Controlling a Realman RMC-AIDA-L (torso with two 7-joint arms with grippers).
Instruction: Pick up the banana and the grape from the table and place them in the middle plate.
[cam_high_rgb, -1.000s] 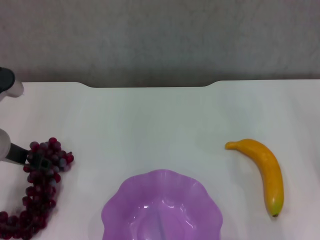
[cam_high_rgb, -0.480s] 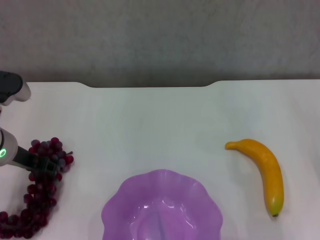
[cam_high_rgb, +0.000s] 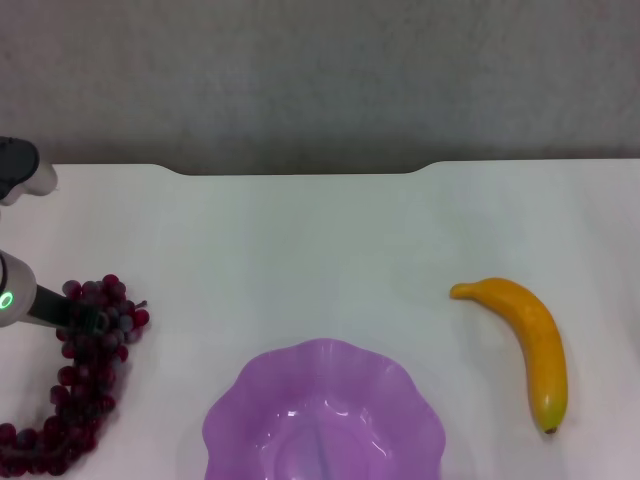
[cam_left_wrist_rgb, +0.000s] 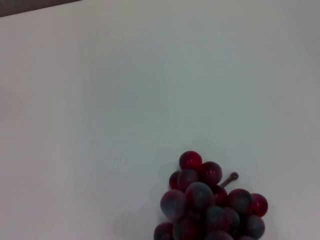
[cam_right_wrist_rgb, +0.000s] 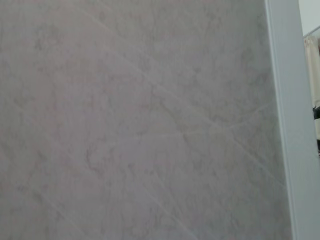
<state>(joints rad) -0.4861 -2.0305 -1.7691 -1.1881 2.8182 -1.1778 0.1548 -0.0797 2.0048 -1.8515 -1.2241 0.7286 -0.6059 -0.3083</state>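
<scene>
The grape (cam_high_rgb: 85, 365) is a long dark red bunch lying on the white table (cam_high_rgb: 320, 240) at the far left. My left gripper (cam_high_rgb: 82, 318) reaches in from the left edge and is closing on the bunch's upper end, low over the table. The left wrist view shows that end with its stem (cam_left_wrist_rgb: 210, 205). The banana (cam_high_rgb: 530, 345) lies on the right side, greenish tip toward me. The middle plate (cam_high_rgb: 325, 420), light purple with a scalloped rim, sits at the front centre between them and holds nothing. My right gripper is out of view.
The table's far edge has a shallow notch (cam_high_rgb: 300, 170) with a grey floor beyond. The right wrist view shows only a grey marbled surface (cam_right_wrist_rgb: 140, 120) and a pale strip at one side.
My left gripper shifted slightly right and then a little toward the far edge, and the top of the grape bunch shifted right with it. The banana and the plate have not moved.
</scene>
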